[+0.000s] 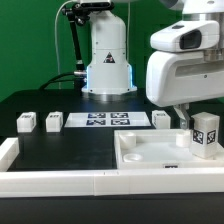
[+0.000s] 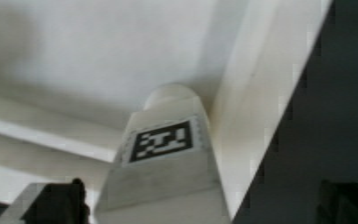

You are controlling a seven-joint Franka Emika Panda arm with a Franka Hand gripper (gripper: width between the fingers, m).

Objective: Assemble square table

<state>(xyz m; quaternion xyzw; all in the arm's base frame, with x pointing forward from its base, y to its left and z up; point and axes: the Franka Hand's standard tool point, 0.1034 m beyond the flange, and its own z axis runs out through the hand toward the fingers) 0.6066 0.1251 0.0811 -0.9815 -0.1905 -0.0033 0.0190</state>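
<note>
The square table top (image 1: 150, 158), a white tray with a raised rim, lies at the front right. One tagged white leg (image 1: 205, 135) stands upright at its right corner. In the wrist view that leg (image 2: 163, 140) rises between my dark fingers (image 2: 55, 203), with the table top (image 2: 105, 50) behind it. My gripper (image 1: 188, 122) (image 2: 202, 208) is open around the leg, and a gap shows on one side. Three more legs lie on the black table: two at the exterior view's left (image 1: 26, 122) (image 1: 53, 121) and one further right (image 1: 161, 119).
The marker board (image 1: 105, 120) lies flat between the loose legs, in front of the robot base (image 1: 108, 60). A long white border rail (image 1: 60, 182) runs along the front edge, with a raised end at the exterior view's left (image 1: 8, 150).
</note>
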